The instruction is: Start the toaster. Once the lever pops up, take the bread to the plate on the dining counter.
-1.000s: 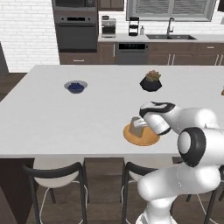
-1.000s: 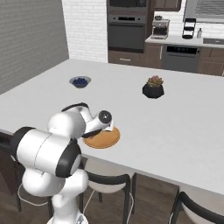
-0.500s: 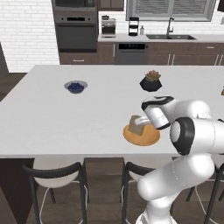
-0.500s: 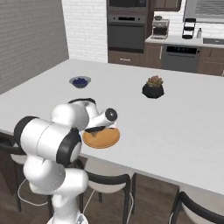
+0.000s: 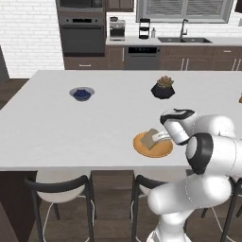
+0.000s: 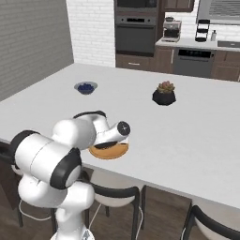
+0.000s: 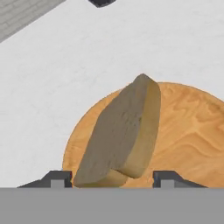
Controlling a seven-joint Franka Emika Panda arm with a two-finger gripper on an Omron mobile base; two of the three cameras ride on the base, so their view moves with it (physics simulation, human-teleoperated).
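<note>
Jaws spread either side of bread, not gripping; you see it tilted over plate, straight ahead.

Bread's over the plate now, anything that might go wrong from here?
1. The bread stands tilted on edge between the spread fingertips, not flat on the plate; it may topple any way as it drops, perhaps partly off the rim.
2. The gripper sits close around the slice; a sideways retreat might drag it off.
3. The plate lies near the counter edge, so a nudge risks a fall.
</note>
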